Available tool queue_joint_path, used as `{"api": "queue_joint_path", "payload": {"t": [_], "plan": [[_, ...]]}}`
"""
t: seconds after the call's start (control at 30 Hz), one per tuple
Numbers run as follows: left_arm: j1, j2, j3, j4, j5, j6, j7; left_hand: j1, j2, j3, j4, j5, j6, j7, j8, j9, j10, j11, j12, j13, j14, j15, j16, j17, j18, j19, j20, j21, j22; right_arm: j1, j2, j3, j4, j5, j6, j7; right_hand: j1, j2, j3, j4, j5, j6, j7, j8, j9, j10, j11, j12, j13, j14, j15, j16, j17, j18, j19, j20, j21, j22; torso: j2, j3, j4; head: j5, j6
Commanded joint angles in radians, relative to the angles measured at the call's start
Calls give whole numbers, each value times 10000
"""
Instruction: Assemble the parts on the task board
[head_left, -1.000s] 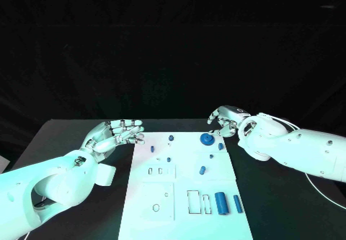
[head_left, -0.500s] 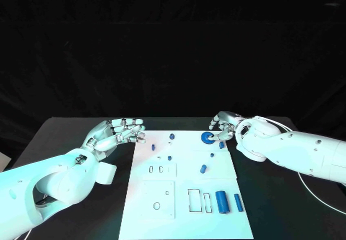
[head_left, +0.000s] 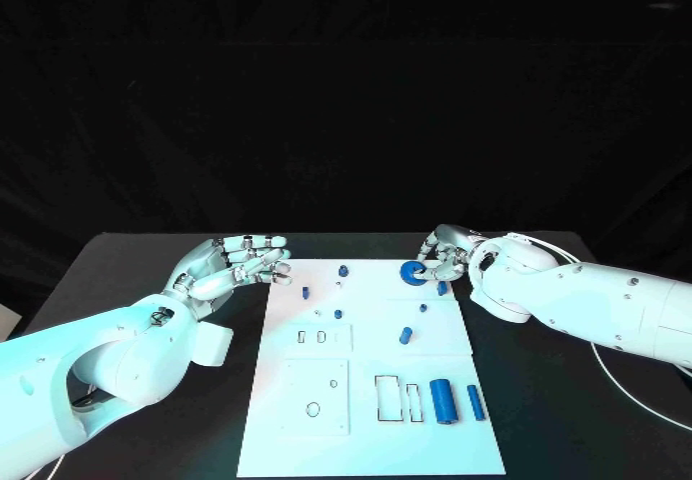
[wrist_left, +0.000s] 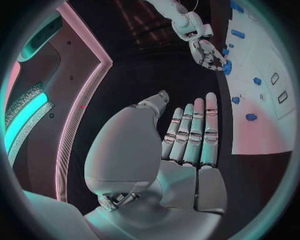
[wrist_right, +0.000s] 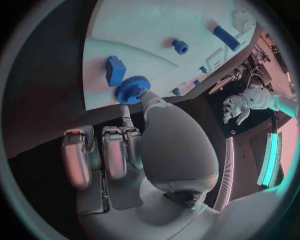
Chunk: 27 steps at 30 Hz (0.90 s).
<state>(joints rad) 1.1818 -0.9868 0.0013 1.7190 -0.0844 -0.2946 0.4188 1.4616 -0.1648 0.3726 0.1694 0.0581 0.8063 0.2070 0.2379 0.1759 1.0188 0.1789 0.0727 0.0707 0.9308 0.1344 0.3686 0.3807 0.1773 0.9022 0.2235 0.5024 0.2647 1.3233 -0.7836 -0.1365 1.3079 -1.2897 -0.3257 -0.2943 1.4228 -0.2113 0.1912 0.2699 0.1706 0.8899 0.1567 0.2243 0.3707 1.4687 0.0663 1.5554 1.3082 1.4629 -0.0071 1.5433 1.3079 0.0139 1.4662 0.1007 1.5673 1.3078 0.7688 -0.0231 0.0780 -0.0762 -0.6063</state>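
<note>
Where the black worktop (head_left: 144, 255) shows in my head view, the white task board (head_left: 368, 400) lies lengthwise down its middle, reaching from the far half to the near edge. The board carries small blue parts. A round blue gear (head_left: 414, 272) sits near the board's far right corner. A small blue block (head_left: 443, 288) stands just beside it, by the right edge. A small peg (head_left: 343, 271) stands near the far edge, and another (head_left: 304, 294) near the left edge. A short blue piece (head_left: 407, 336) lies near the board's middle. Two blue cylinders lie side by side near the near right corner, the thicker one (head_left: 444, 403) inboard of the thinner one (head_left: 476, 403). Rectangular cut-outs (head_left: 389, 400) sit just left of them.

A white box-shaped part of my left arm shows just off the board's left edge.

My left hand (head_left: 231, 268) hangs over the worktop beside the board's far left corner. Its fingers (wrist_left: 190, 132) are straight, side by side, with nothing in them, and touch no part.

My right hand (head_left: 447, 255) is at the board's far right corner. In the right wrist view its thumb tip meets the toothed rim of the gear, the index fingertip reaches the gear's edge too, and the other fingers (wrist_right: 103, 150) are curled. I cannot tell whether the gear is gripped or only touched.
</note>
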Motion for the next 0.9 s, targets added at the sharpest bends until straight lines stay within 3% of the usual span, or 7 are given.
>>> {"api": "queue_joint_path", "payload": {"t": [0.03, 0.4, 0.9], "plan": [[6, 22, 7, 4, -24, 184, 22, -33, -27, 7, -47, -44, -67, 244, -49, 12, -25, 4, -42, -2, 5, -53, 66, 9, 15, -71, -27, 42, 8, -60, 13, -33, -6, 230, 287, -113, 93, 37, -35, 34, 89, -5, -14, 70, 19, 920, 64, 56, 2507, 942, 68, 61, 1963, -139, 1046, 37, 35, 2630, -7, 4, 17, 6, 3], [6, 26, 6, -22, -27, 175, -5, -28, -9, 19, -52, -44, -67, 250, -49, 13, -29, 7, -44, -3, -2, -52, 70, 15, 15, -78, -27, 55, 17, -63, -18, -33, 169, 99, -258, 150, 149, 59, -32, 43, 143, 37, -23, 103, 27, 938, 56, 74, 2528, 949, 64, 75, 2003, -139, 1046, 35, 35, 2630, 0, 8, 6, 24, 30], [6, 11, 6, -58, -31, 164, -157, -11, 58, 69, -73, -42, -71, 273, -51, 16, -45, 22, -51, -6, -35, -43, 81, 38, 12, -109, -26, 105, 48, -63, -51, -33, 233, 24, 47, 264, 101, -66, -222, 141, 207, -118, 6, 46, -8, 856, 80, -6, 2434, 948, 79, 79, 2012, -139, 1046, 43, 35, 2630, 0, 4, 18, 20, 29]]}}
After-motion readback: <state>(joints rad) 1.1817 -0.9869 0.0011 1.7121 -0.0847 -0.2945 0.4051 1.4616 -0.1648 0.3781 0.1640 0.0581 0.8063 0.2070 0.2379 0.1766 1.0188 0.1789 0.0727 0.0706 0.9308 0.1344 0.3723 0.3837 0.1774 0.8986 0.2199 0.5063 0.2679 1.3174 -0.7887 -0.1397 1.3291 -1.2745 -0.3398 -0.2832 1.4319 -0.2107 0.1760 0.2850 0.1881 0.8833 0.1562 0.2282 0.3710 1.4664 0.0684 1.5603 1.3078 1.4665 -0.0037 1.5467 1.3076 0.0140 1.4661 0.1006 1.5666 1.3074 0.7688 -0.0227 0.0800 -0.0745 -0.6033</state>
